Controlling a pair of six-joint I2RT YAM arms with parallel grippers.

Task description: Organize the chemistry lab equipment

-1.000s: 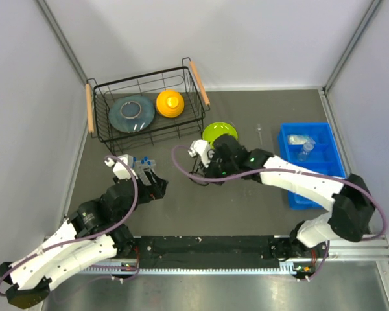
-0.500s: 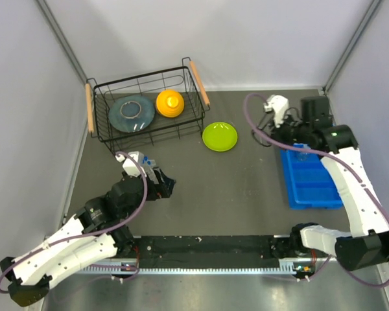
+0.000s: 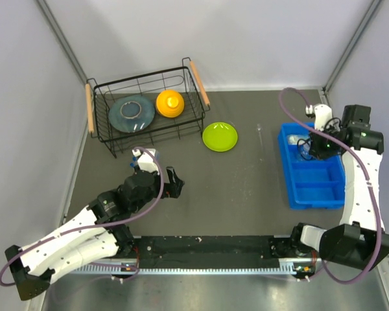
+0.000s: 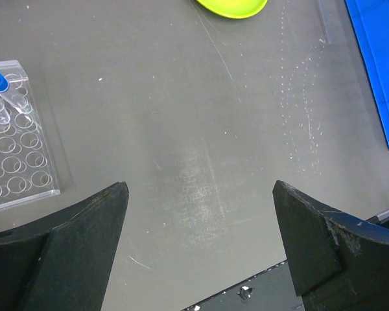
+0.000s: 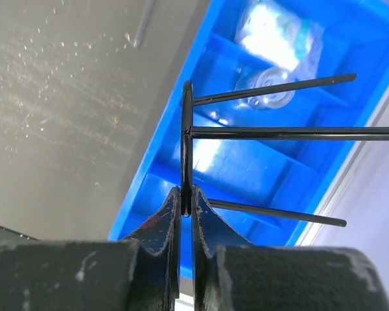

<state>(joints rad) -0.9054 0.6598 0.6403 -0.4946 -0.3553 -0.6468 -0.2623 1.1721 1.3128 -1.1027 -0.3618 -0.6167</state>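
My right hand (image 5: 187,194), pressed together, pinches the black tripod stand with its ring edge-on above the blue bin (image 5: 155,168) holding the crinkly clear packet (image 5: 279,32), while my left hand (image 4: 200,191) hangs spread over the counter (image 4: 201,97) near the clear plastic tube rack (image 4: 16,168).

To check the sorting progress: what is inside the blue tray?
A crinkly clear packet and a small clear flask lie at its far end. The right end effector, shut on the tripod stand, hides part of the tray.

A black tripod stand hangs with its ring edge-on above the blue tray (image 5: 152,170), whose end compartment holds the crinkly clear packet (image 5: 279,32).
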